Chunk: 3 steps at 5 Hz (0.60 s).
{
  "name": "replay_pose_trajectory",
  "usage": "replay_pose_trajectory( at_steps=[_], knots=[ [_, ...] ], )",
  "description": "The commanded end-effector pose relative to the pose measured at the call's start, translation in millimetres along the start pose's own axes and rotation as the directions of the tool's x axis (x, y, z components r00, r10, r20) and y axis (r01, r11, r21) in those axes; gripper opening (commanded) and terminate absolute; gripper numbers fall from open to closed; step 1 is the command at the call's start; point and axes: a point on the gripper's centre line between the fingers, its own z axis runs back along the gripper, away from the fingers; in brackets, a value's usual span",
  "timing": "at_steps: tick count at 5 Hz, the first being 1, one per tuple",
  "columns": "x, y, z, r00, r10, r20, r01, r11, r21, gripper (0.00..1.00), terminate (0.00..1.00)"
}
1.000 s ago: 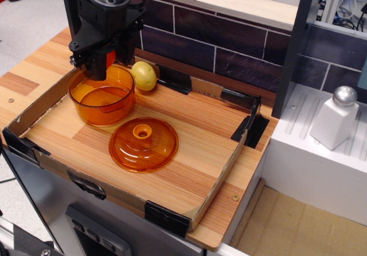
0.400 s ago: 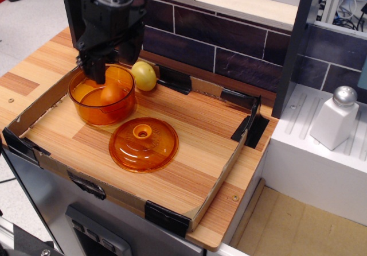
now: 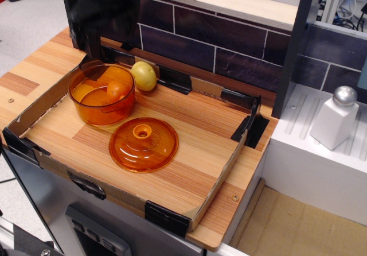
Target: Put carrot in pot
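The carrot (image 3: 117, 89) is a stubby glossy orange toy lying inside the pot (image 3: 102, 109), against its right wall. The pot is round, transparent orange, and stands at the back left of the cardboard tray. My gripper (image 3: 109, 46) hangs above the pot's back rim, raised clear of it. Its dark fingers (image 3: 92, 45) stand apart with nothing between them. The upper part of the gripper is cut off by the frame's top.
An orange domed lid (image 3: 143, 144) with a centre knob lies in front of the pot. A pale-yellow round fruit (image 3: 144, 75) sits right of the pot by the tray's back wall. The cardboard tray (image 3: 221, 173) rims the board. A white shaker (image 3: 335, 118) stands far right.
The gripper let go of the carrot, which now lies in the pot, and rose straight up away from the pot.
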Motion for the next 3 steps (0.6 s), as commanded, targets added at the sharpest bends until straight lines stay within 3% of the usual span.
replay_pose_trajectory(
  at_steps=[1, 2, 3],
  knots=[
    [5.3, -17.0, 61.1, 0.997, -0.078, 0.021, 0.079, 0.994, -0.078, 1.00, 0.00],
    [5.3, -17.0, 61.1, 0.997, -0.078, 0.021, 0.079, 0.994, -0.078, 1.00, 0.00],
    [5.3, -17.0, 61.1, 0.997, -0.078, 0.021, 0.079, 0.994, -0.078, 1.00, 1.00]
  ],
)
